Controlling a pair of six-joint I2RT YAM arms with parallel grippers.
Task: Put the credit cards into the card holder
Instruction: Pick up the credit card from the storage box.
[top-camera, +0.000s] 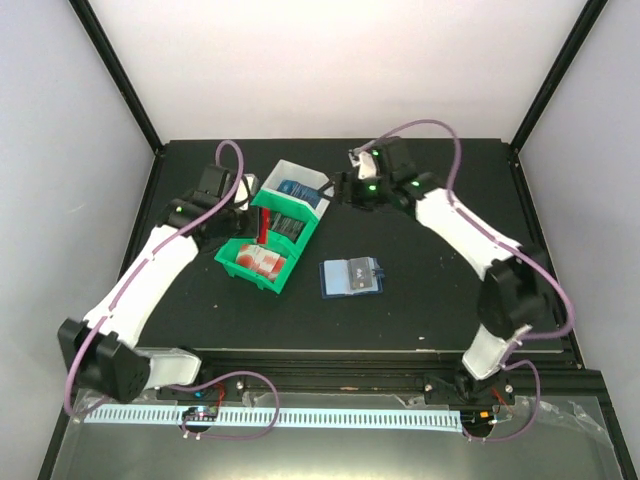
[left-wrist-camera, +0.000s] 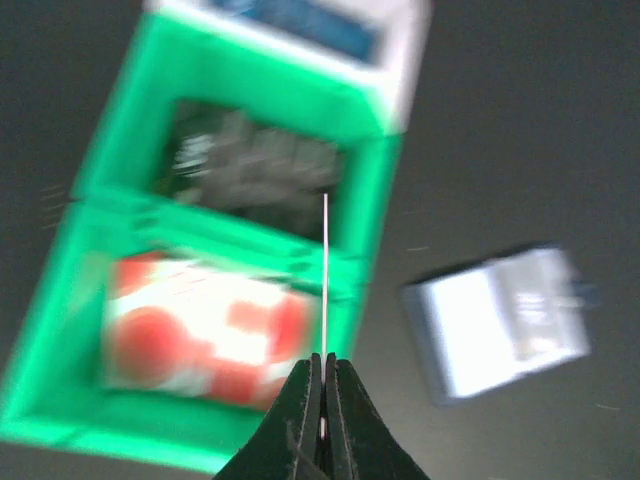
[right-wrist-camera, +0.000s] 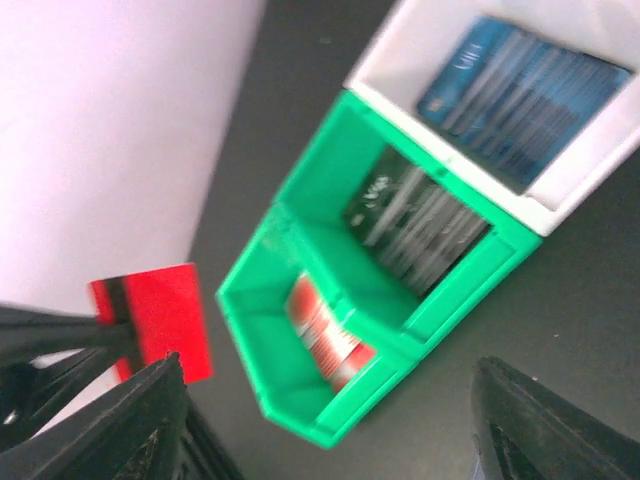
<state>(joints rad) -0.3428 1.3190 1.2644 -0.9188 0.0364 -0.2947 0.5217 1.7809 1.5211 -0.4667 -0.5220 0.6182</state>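
A matt black tabletop (top-camera: 420, 320) sits inside plain white walls (top-camera: 330, 60), with black frame posts (top-camera: 120, 75) at the corners. At the left, the left gripper (left-wrist-camera: 323, 368) is pinched tight on a thin red plastic credit card (right-wrist-camera: 155, 318), held upright on edge above the green-and-white three-compartment plastic bin (top-camera: 300, 245). In the bin lie red-and-white cards (left-wrist-camera: 200, 335) nearest, dark cards (left-wrist-camera: 250, 165) in the middle and blue cards (right-wrist-camera: 520, 95) in the white far end. On bare table to the right of the bin, apart from it, the dark blue folding card holder (top-camera: 352, 276) lies open and flat. The right gripper (top-camera: 345, 188) hovers beside the bin's far end, jaws spread wide, holding nothing.
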